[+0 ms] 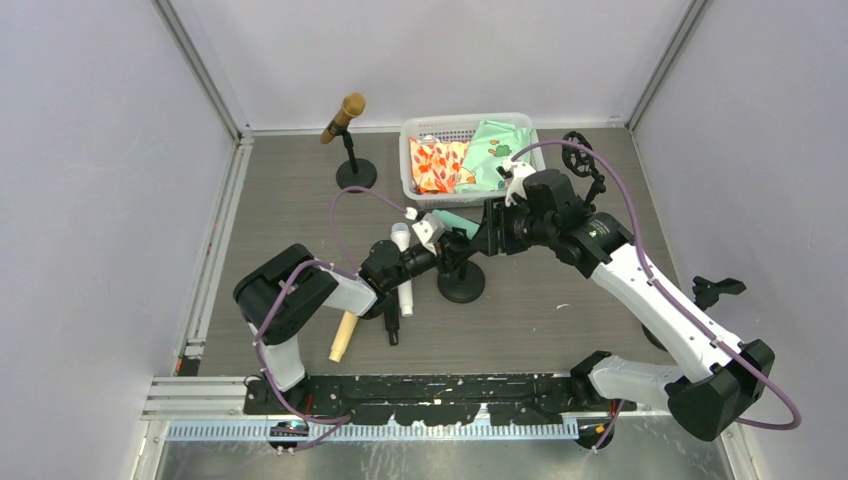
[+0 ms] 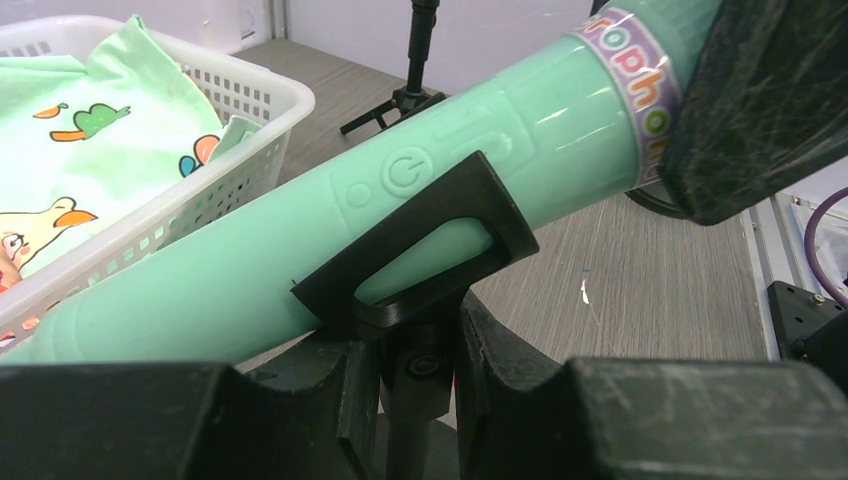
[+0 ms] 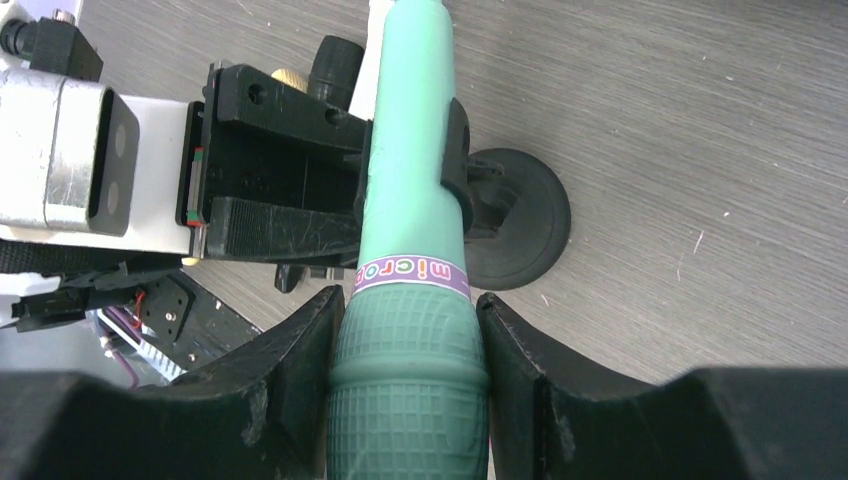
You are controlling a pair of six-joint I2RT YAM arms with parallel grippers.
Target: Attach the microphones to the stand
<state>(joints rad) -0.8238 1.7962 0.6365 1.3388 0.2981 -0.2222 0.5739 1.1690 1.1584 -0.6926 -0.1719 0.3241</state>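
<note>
The mint green microphone (image 3: 405, 150) lies tilted in the black clip (image 2: 420, 240) of a round-based stand (image 3: 515, 230). My right gripper (image 3: 410, 330) is shut on its ribbed head. My left gripper (image 2: 420, 350) is shut on the stand's post just under the clip. In the top view both grippers, left (image 1: 445, 250) and right (image 1: 487, 232), meet over this stand (image 1: 461, 285) at mid-table. A brown-gold microphone (image 1: 343, 117) sits in a second stand (image 1: 356, 173) at the back left. White (image 1: 404, 280), black (image 1: 392, 325) and pale yellow (image 1: 343, 335) microphones lie on the table under the left arm.
A white basket (image 1: 415, 130) with patterned cloths stands at the back, just behind the right gripper. Two more black stands are at the back right (image 1: 580, 155) and the right edge (image 1: 715, 290). Grey walls enclose the table.
</note>
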